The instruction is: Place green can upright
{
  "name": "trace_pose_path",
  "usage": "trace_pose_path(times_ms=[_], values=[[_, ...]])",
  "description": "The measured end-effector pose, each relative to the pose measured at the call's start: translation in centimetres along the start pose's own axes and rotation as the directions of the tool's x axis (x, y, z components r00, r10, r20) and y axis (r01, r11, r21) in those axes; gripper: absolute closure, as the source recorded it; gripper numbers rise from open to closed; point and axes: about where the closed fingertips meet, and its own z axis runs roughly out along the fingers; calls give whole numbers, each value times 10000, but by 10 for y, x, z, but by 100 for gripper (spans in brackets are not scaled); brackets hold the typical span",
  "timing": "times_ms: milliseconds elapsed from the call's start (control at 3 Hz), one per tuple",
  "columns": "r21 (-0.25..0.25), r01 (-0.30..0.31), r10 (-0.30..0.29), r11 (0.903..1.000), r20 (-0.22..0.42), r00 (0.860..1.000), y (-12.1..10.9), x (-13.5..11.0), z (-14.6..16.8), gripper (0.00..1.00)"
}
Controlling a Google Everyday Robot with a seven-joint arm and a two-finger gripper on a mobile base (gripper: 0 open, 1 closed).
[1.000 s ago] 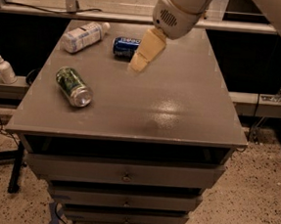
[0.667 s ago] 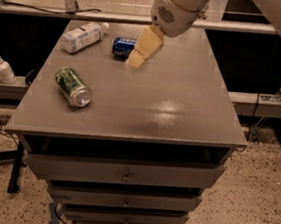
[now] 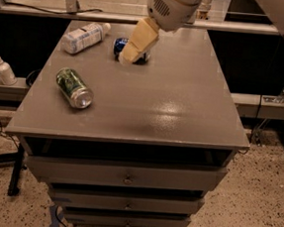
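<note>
The green can (image 3: 74, 87) lies on its side near the left edge of the grey table top (image 3: 183, 99), its silver end facing the front right. My gripper (image 3: 128, 54) hangs over the back middle of the table, above and in front of the blue can (image 3: 121, 45), well to the right of and behind the green can. It holds nothing that I can see.
A clear plastic bottle (image 3: 84, 37) with a white label lies at the back left. The blue can lies on its side, partly hidden by the gripper. A white pump bottle (image 3: 3, 68) stands on a ledge left of the table. Drawers (image 3: 126, 176) sit below.
The gripper has moved left, now covering more of the blue can. The cans and bottle have not moved.
</note>
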Motion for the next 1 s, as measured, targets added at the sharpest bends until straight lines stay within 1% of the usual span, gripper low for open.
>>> trace_pose_path(times_ms=[333,667,1000], values=[[222,-983,984,9949,-22,9951,2,-41,5,0],[188,-1732,1735,9847,-171,9847,20,-90,26,0],[-182,-2248,2248,9742,-16,9744,44,-119,42,0]])
